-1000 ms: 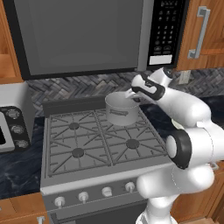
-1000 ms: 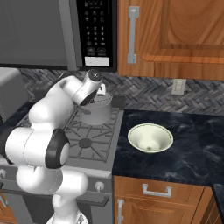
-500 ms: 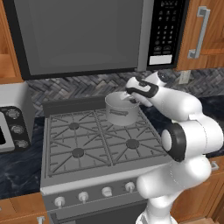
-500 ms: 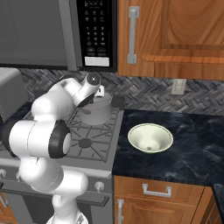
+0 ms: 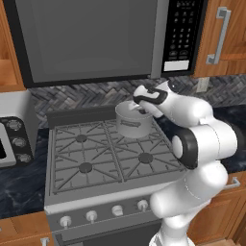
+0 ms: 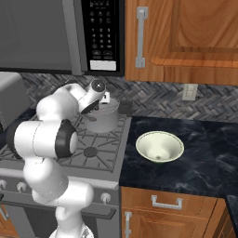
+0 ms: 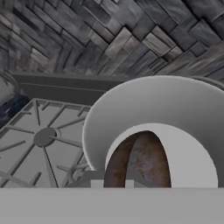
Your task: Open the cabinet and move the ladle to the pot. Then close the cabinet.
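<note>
My gripper (image 5: 140, 108) hangs over the pot (image 5: 133, 120) on the far right burner, jaws pinched nearly together. I see the ladle (image 7: 139, 161), a rusty brown bowl, lying inside; whether I'm gripping it, I cannot tell.

I see a matte grey pot (image 7: 175, 109) holding something rusty brown, against grey herringbone tiles (image 7: 109, 39), warm-brown cabinet (image 6: 186, 37), black marbled table (image 6: 195, 162).

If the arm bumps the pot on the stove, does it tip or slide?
Probably slides, not tips: the pot looks short and wide, sitting flat on the stove grate. The grate bars likely snag it. The brown ladle bowl inside may add some weight.
</note>
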